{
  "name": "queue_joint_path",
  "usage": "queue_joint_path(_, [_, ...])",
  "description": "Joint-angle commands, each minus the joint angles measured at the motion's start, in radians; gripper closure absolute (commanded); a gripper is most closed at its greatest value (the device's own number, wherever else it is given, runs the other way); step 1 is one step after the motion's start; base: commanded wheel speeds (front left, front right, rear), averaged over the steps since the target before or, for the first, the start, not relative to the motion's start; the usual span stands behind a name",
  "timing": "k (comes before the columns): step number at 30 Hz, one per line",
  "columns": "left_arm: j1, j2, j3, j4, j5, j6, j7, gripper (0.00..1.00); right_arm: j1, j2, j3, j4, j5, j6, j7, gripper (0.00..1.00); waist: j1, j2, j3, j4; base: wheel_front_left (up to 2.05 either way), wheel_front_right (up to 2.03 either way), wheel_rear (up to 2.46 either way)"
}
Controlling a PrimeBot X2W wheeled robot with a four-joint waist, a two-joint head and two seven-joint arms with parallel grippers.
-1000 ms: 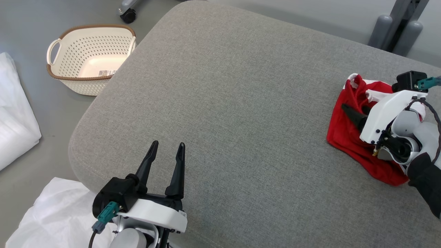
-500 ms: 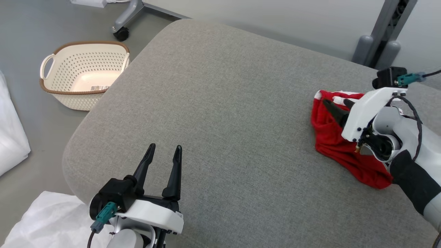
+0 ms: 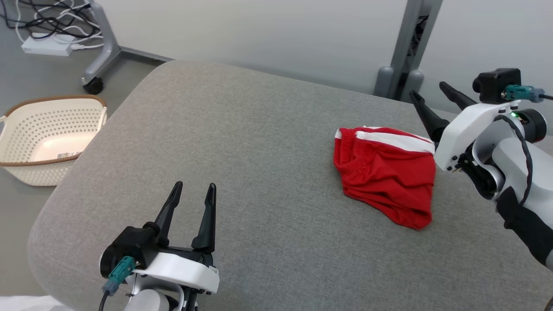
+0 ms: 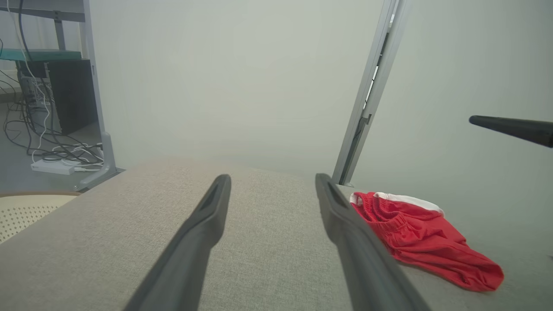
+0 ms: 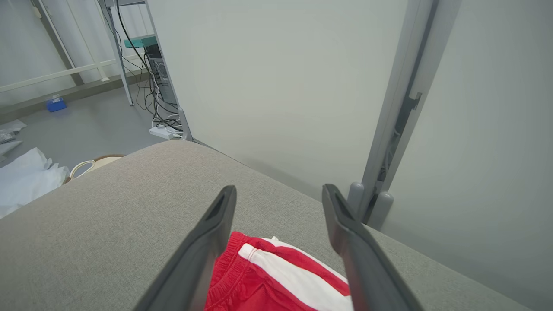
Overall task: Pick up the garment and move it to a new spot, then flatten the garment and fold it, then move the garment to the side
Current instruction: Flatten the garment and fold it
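Far left of the left end effector (image 3: 194,186), a cream basket (image 3: 43,170) is sitting on the floor, with a power strip (image 3: 43,45) and cables lying beyond it. None of these is getting in the way.

The left end effector is hovering low over the near edge of the grey surface (image 3: 259,129). Its fingers are standing apart and holding nothing. The stretch of surface ahead of it is lying bare.

To its right and a little ahead, the red garment (image 3: 384,181) is lying on the surface in a rumpled bundle. Its white stripes are showing along the far edge, and neither end effector is touching it.

The right end effector (image 3: 428,89) is hanging just right of the garment and raised above it. Its fingers are spread and empty, pointing toward the wall. In its own wrist view the garment is showing below and between the fingers.

Judging by this, the garment is looking doubled over but not neat, so I cannot tell whether the fold is finished. At the least, some flattening or the shift to the side seems to be remaining.

A grey post (image 3: 408,39) is standing just beyond the right end effector, crowding any reach that way.
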Motion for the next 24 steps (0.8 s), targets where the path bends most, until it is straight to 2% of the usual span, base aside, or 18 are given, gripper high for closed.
queue_joint_path(1, [0.0, 0.004, 0.007, -0.007, 0.008, -0.006, -0.003, 0.0, 0.02, -0.01, 0.007, 0.004, -0.018, 0.0, -0.034, 0.0, 0.0, 0.0, -0.022, -0.039, 0.0, 0.0, 0.0])
queue_joint_path(5, [0.001, 0.004, 0.021, -0.019, -0.011, -0.008, -0.003, 0.0, 0.03, -0.045, -0.025, 0.003, -0.149, 0.0, -0.095, 0.0, 0.0, 0.0, -0.026, -0.083, 0.0, 0.0, 0.0])
queue_joint_path(9, [-0.005, 0.004, 0.037, -0.031, -0.003, -0.008, -0.003, 0.0, 0.111, -0.092, -0.246, -0.11, -0.332, 0.0, -0.094, 0.0, 0.0, 0.0, -0.024, -0.13, 0.0, 0.0, 0.0])
queue_joint_path(12, [-0.003, 0.003, 0.046, -0.032, 0.002, -0.009, -0.003, 0.0, 0.235, -0.084, -0.452, -0.22, -0.485, 0.0, -0.092, 0.0, 0.0, 0.0, -0.027, -0.163, 0.0, 0.0, 0.0])
queue_joint_path(15, [0.008, 0.003, 0.053, -0.03, 0.006, -0.007, -0.003, 0.0, 0.386, -0.046, -0.638, -0.321, -0.61, 0.0, -0.093, 0.0, 0.0, 0.0, -0.034, -0.189, 0.0, 0.0, 0.0])
queue_joint_path(18, [0.019, 0.004, 0.053, -0.027, 0.007, -0.005, -0.003, 0.0, 0.529, 0.012, -0.774, -0.405, -0.696, 0.0, -0.093, 0.0, 0.0, 0.0, -0.041, -0.203, 0.0, 0.0, 0.0])
queue_joint_path(22, [0.038, 0.003, 0.047, -0.025, 0.001, -0.013, -0.003, 0.0, 0.697, 0.1, -0.918, -0.479, -0.762, 0.0, -0.093, 0.0, 0.0, 0.0, -0.051, -0.211, 0.0, 0.0, 0.0])
queue_joint_path(24, [0.045, 0.004, 0.047, -0.024, 0.003, -0.014, -0.003, 0.0, 0.736, 0.125, -0.949, -0.496, -0.774, 0.0, -0.093, 0.0, 0.0, 0.0, -0.051, -0.213, 0.0, 0.0, 0.0])
